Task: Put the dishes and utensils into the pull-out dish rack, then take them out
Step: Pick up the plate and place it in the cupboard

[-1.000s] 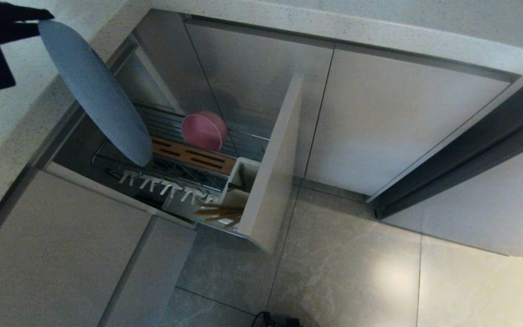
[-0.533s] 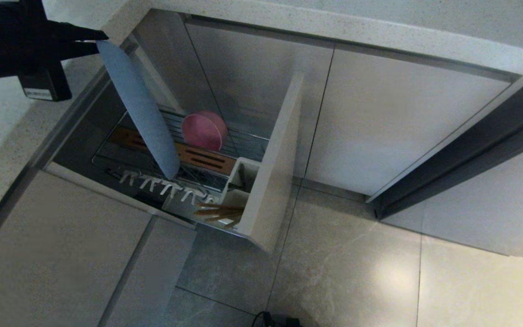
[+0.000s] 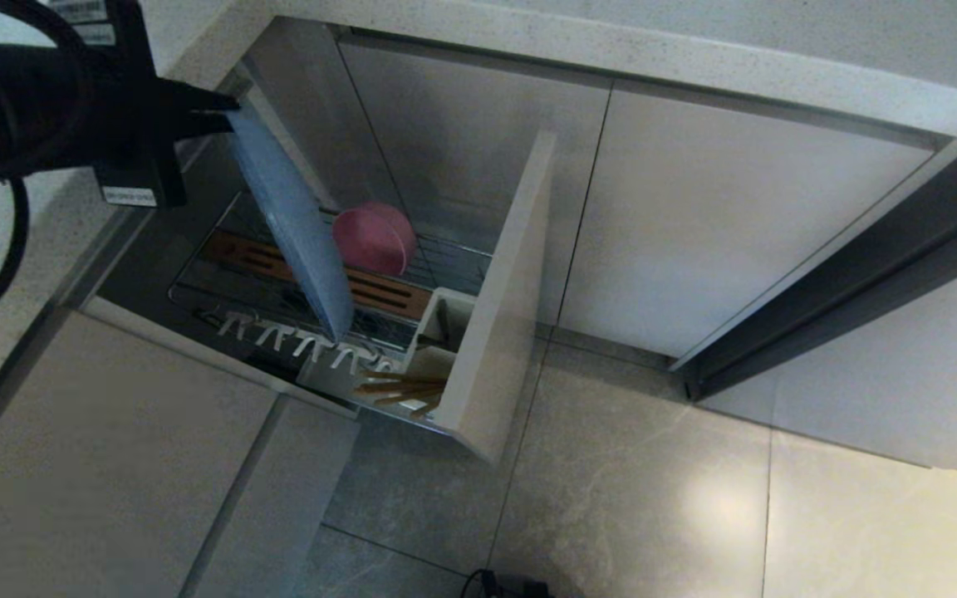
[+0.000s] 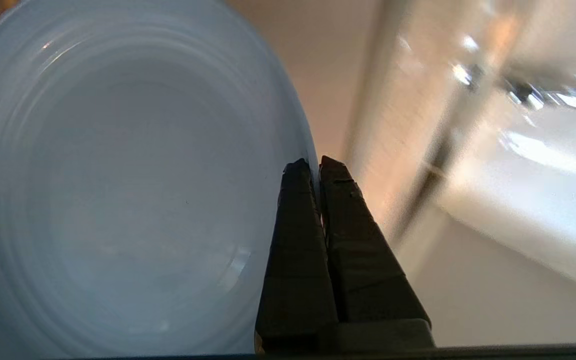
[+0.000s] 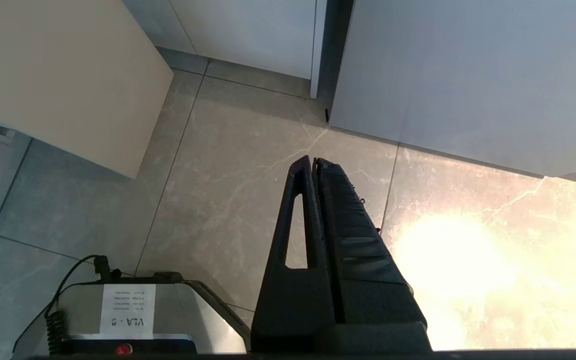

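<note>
left gripper: fingers clenched on blue plate rim
risk: thin edge grip, plate could swing into pink bowl or miss pegs

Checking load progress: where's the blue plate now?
Head view, left: blue plate hangs edge-down from the left claw, over the dish rack, beside the pink bowl.

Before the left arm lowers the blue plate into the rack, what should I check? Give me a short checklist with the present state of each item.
1. Left gripper jaws pinch the rim of the shallow light-blue round plate: ok.
2. Plate held on edge, lower rim above the row of white pegs: ok.
3. Pull-out chrome wire rack is drawn out: ok.
4. Small pink plastic bowl stands apart from the plate: ok.
5. Lower rim lined up with one gap: cannot tell.
6. Right gripper parked over the floor, shut: ok.
</note>
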Tool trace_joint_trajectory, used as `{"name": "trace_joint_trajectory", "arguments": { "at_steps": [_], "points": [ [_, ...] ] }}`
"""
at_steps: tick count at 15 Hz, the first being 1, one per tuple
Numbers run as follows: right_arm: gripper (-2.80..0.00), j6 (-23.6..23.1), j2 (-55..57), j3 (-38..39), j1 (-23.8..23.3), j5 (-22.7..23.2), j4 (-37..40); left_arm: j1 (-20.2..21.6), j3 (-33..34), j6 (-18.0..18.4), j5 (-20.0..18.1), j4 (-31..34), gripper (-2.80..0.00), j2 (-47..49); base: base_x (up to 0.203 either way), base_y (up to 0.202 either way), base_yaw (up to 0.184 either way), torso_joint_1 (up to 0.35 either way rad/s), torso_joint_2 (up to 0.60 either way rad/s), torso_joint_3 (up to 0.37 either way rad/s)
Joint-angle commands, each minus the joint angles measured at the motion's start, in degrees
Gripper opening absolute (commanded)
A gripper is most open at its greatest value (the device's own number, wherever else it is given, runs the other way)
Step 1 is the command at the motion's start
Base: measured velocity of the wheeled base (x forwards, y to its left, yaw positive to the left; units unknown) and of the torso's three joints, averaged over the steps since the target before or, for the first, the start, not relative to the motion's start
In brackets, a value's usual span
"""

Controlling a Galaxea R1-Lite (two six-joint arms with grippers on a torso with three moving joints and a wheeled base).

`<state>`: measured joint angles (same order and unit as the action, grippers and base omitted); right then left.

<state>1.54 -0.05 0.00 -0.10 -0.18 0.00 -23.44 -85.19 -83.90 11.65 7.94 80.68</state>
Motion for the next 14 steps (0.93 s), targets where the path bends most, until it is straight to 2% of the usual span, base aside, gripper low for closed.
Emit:
{"name": "trace_joint_trajectory", "arguments": {
  "at_steps": [1,5,7,14],
  "points": [
    [-2.8,0.0,0.0,0.0,0.0,0.0,0.0,-1.7,-1.1,-0.5,4.2,0.2,-2.8,4.5,0.0,0.0,0.0,0.0,0.0,0.0],
    [-2.8,0.0,0.0,0.0,0.0,0.0,0.0,-2.7,-3.4,-0.9,6.4,0.4,-2.8,8.3,0.0,0.0,0.0,0.0,0.0,0.0],
    [-2.8,0.0,0.0,0.0,0.0,0.0,0.0,-2.8,-4.2,-2.3,7.5,0.5,-2.8,9.8,0.0,0.0,0.0,0.0,0.0,0.0],
    [-2.8,0.0,0.0,0.0,0.0,0.0,0.0,-2.3,-5.9,-2.3,13.8,0.4,-2.8,14.3,0.0,0.0,0.0,0.0,0.0,0.0]
  ]
}}
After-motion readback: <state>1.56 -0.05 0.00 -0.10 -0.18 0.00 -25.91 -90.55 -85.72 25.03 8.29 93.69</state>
